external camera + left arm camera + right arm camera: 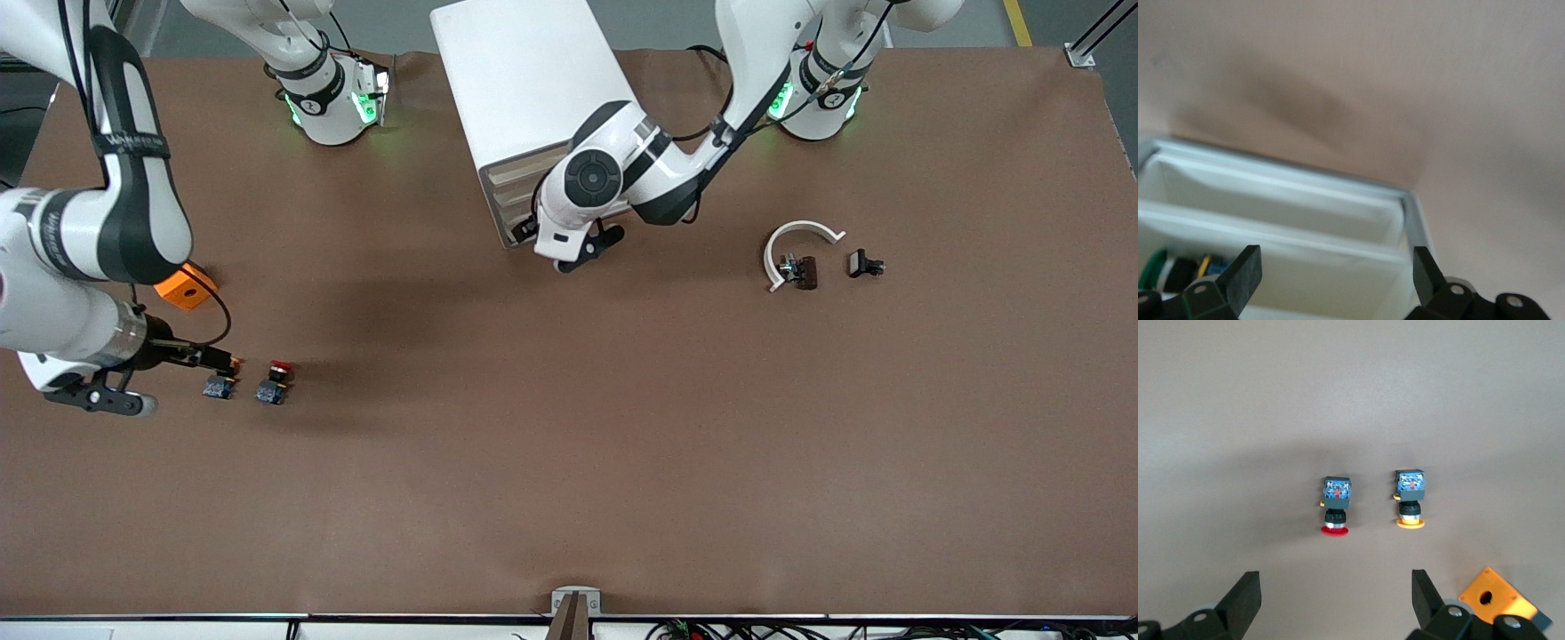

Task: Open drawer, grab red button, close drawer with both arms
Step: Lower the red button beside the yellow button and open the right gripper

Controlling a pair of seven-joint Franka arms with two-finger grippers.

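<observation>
The white cabinet (533, 89) stands between the two arm bases, its beige-edged drawer fronts turned toward the front camera. The drawer (518, 171), the uppermost, looks pulled out. My left gripper (582, 253) hangs open right in front of them; in the left wrist view this gripper (1335, 260) spans white tray edges (1271, 227) and holds nothing. The red-capped button (277, 378) (1335, 507) lies on the table toward the right arm's end. My right gripper (98, 397) (1335, 583) is open and empty.
A yellow-orange-capped button (220, 384) (1410, 501) lies between the right gripper and the red one. An orange cube (185, 286) (1498, 600) sits close by. Toward the left arm's end lie a white curved piece (800, 236) and two small dark parts (864, 264).
</observation>
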